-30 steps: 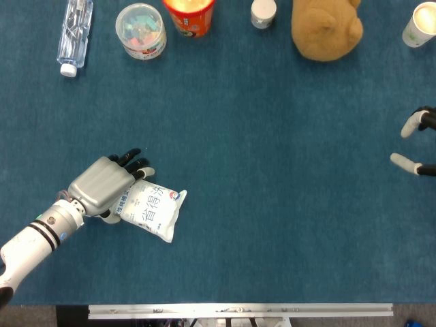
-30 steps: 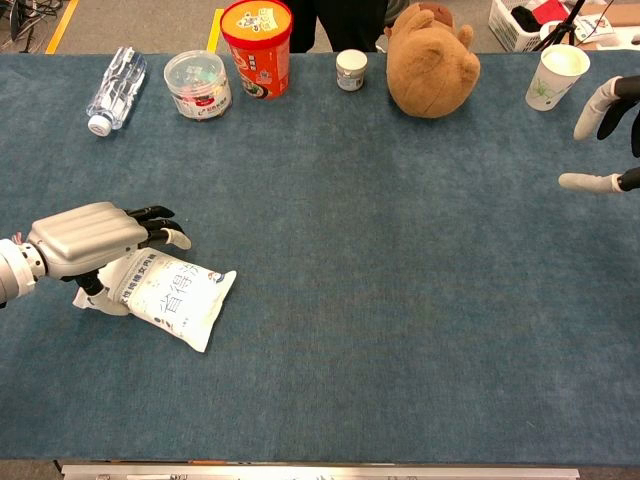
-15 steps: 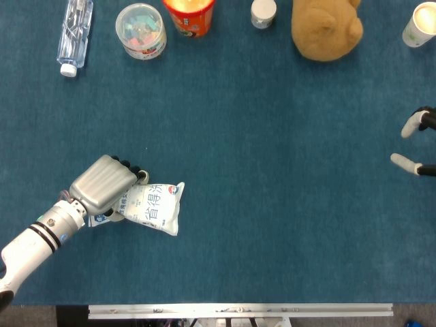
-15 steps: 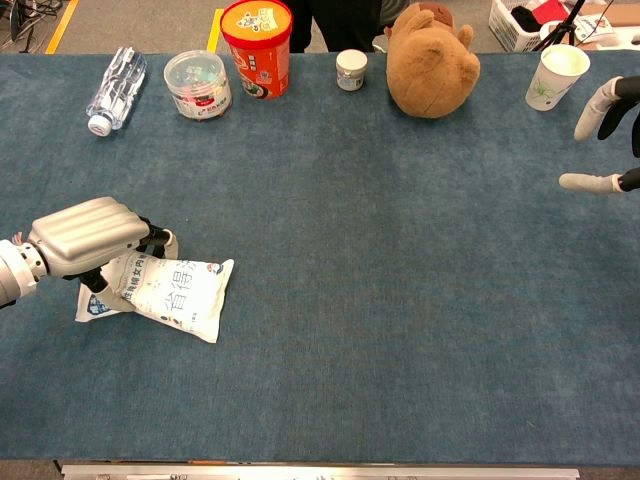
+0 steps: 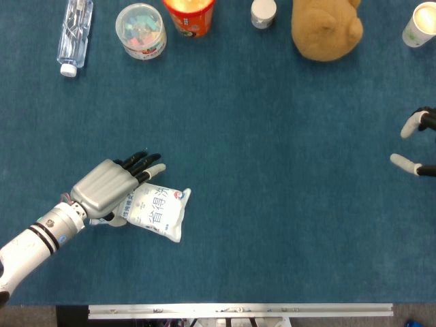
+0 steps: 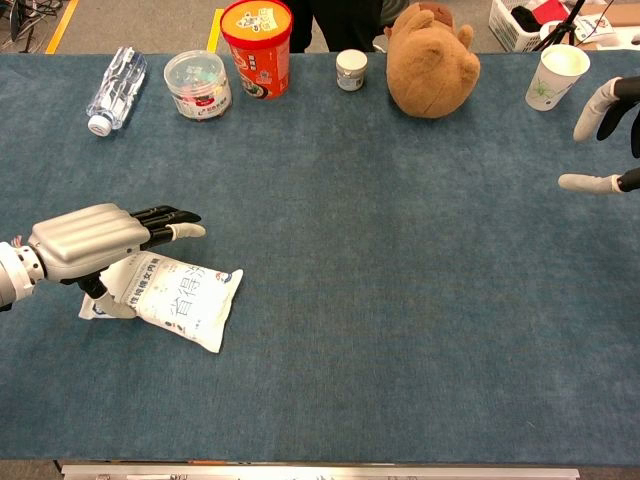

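Note:
A white pouch with blue characters (image 5: 157,212) (image 6: 178,300) lies flat on the blue table at the front left. My left hand (image 5: 112,187) (image 6: 92,240) hovers over the pouch's left end, palm down, fingers (image 5: 144,164) stretched straight and pointing right past its top edge. The thumb sits low by the pouch's left end; nothing is gripped. My right hand (image 5: 415,144) (image 6: 604,130) shows only partly at the far right edge, fingers apart and holding nothing, close to a paper cup (image 6: 556,76).
Along the back edge lie a water bottle (image 5: 73,30), a clear tub of coloured pieces (image 5: 140,30), a red tub (image 5: 189,15), a small white jar (image 5: 263,12), a brown plush toy (image 5: 325,27) and the paper cup (image 5: 419,26).
Half a second ago the left hand's fingers were curled onto the pouch; now they are stretched out. The pouch turned and shifted slightly right. The right hand has not moved.

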Tool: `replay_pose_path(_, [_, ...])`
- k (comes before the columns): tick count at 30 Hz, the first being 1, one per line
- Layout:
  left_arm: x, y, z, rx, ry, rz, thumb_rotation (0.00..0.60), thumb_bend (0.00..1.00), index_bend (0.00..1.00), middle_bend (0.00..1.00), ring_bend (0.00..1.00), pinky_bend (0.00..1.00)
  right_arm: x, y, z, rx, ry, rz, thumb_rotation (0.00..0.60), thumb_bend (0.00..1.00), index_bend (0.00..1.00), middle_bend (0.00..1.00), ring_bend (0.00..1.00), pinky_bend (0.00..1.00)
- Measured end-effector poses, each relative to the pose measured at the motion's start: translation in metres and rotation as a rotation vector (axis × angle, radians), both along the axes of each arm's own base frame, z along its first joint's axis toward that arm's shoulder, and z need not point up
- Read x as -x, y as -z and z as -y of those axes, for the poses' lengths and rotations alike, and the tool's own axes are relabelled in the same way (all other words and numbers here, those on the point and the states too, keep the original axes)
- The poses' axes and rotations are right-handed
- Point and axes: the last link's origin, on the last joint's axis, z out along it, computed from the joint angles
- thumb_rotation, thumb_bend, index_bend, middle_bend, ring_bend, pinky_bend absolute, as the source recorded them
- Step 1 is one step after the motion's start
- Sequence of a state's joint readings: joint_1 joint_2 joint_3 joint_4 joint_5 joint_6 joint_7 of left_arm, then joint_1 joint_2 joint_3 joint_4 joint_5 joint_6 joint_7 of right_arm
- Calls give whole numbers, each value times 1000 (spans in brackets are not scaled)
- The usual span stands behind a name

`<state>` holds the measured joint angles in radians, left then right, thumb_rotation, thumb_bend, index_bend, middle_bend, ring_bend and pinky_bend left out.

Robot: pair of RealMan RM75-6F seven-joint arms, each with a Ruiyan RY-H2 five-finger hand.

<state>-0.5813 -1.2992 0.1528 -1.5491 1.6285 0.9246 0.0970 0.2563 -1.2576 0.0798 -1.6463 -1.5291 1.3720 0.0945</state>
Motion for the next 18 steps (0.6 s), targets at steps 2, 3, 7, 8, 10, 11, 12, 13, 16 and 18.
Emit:
replay_pose_path(2, [0, -1, 0, -3, 2, 11, 600, 0, 0, 0, 0, 277, 0, 0, 0, 0, 0, 0, 600, 0, 576, 548, 501, 652])
replay_pose_path(3, [0, -1, 0, -6, 2, 16, 600, 0, 0, 0, 0, 261, 0, 0, 0, 0, -1, 0, 600, 0, 576, 548, 501, 652])
replay_pose_path(7, [-2, -4, -1, -28, -6, 60, 458, 0, 0, 0, 0, 240, 0, 0, 0, 0, -3, 0, 600, 0, 576, 548, 501, 652])
replay_pose_path(8, [-3, -5, -2, -34, -12, 75, 390, 0, 0, 0, 0, 240, 0, 0, 0, 0, -3, 1, 600, 0, 576, 548, 501, 652])
replay_pose_path(10, [-5, -9, -3, -55, -19, 114, 353, 0, 8, 0, 0, 243, -1, -1, 0, 1, -4, 2, 600, 0, 576, 548, 501, 652])
replay_pose_path(11, [-5, -11, -4, -67, -19, 131, 353, 0, 20, 0, 0, 245, -1, -1, 0, 1, -5, 2, 600, 0, 576, 548, 501, 652])
replay_pose_path(12, [-6, -13, -4, -80, -18, 149, 353, 0, 35, 0, 0, 246, -1, -1, 0, 2, -5, 3, 600, 0, 576, 548, 501, 652])
replay_pose_path(13, [-7, -17, -5, -99, -16, 174, 353, 0, 44, 0, 0, 246, -2, -1, 0, 2, -7, 4, 600, 0, 576, 548, 501, 652])
replay_pose_path(16, [-6, -28, -4, -149, -6, 224, 356, 0, 85, 1, 3, 248, -4, -1, 0, 2, -13, 3, 600, 0, 576, 548, 501, 652])
replay_pose_path(18, [-5, -36, -3, -179, 3, 244, 404, 0, 137, 33, 30, 275, -7, -1, 0, 3, -20, 2, 600, 0, 576, 548, 501, 652])
